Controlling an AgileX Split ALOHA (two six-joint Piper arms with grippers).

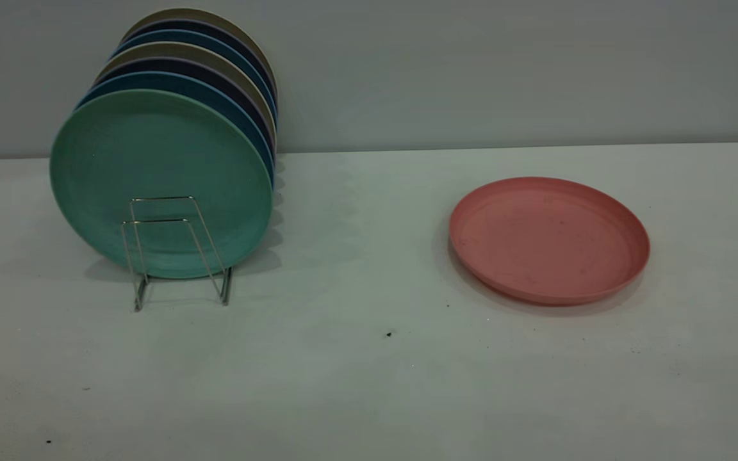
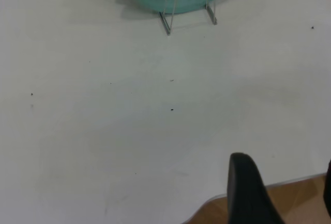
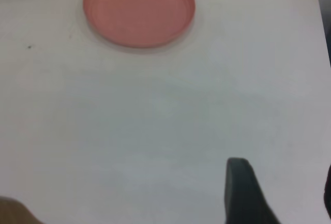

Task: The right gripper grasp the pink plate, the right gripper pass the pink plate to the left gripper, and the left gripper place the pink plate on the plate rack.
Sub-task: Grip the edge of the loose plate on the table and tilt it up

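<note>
The pink plate lies flat on the white table, right of centre; it also shows in the right wrist view. The plate rack stands at the left, its front wire loops empty; it also shows in the left wrist view. Neither gripper shows in the exterior view. My right gripper is open and empty, well back from the pink plate. My left gripper is open and empty over the table's near edge, well back from the rack.
Several plates stand upright in the rack behind its front loops, with a green plate foremost and blue, dark and beige ones behind. The white table ends at a grey wall. Brown floor shows past the table edge.
</note>
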